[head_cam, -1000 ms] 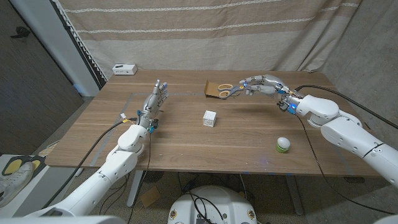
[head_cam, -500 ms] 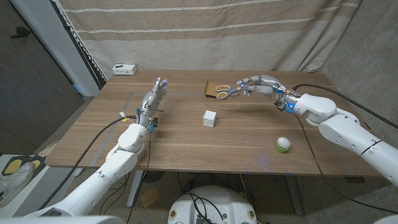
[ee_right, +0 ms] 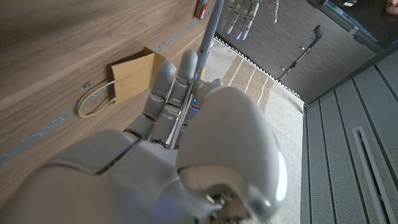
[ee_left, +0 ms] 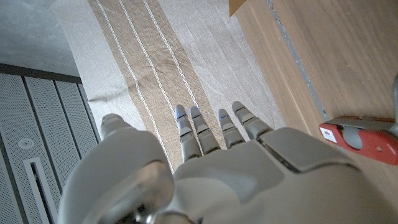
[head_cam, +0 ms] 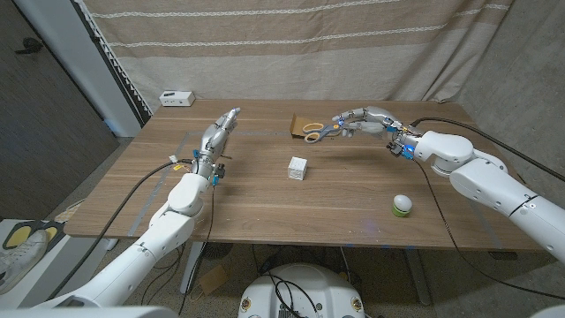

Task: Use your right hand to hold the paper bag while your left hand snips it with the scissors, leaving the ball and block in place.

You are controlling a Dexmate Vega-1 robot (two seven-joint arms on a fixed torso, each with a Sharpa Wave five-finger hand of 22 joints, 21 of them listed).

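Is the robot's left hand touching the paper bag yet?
Apart. The head view shows the left hand raised near the table's left side, with bare wood between it and the paper bag.

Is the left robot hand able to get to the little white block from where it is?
Probably yes. The left robot hand is open and holds nothing, and only bare table lies between it and the white block.

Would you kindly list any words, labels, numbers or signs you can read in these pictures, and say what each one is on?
None can be read.
Small white cube-shaped block: dark marks on its faces, too small to read.
Small white box at the table's far corner: dark spots, too blurred to read.
Flat brown paper bag: plain.
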